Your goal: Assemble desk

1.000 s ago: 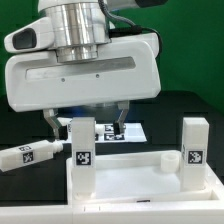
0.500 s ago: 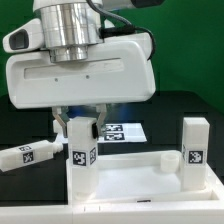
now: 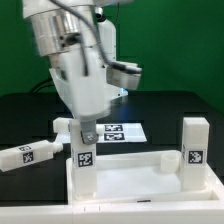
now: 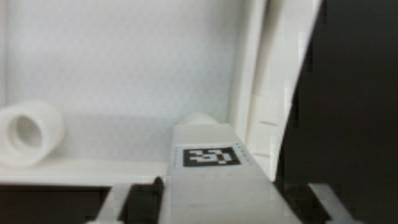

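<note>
In the exterior view the gripper point(image 3: 86, 128) is clenched on the top of the gripped leg point(image 3: 83, 156). This leg stands upright at the corner of the tabletop panel point(image 3: 130, 190) on the exterior view's left, its foot inside the rim. A second upright leg point(image 3: 194, 150) stands at the corner on the exterior view's right. A loose leg point(image 3: 28, 155) lies on its side on the black table point(image 3: 20, 115), just beside the panel. The marker board point(image 3: 122, 131) lies flat behind the panel. These parts look like hard, light, moulded plastic: stiff enough to take a firm pinch, but smooth-faced, so a leg may slip or twist in the jaws if held loosely. The flat opposite faces of the square section are the natural place to grip, high on the leg and above its tag, so the foot stays free to seat. In the wrist view the same leg runs away from the camera, its square tag point(image 4: 214, 155) facing up, with the panel's raised rim point(image 4: 262, 90) just beside it. A ring-shaped socket point(image 4: 25, 135) sits well apart on the panel floor. The finger pads themselves are too blurred here to make out.
</note>
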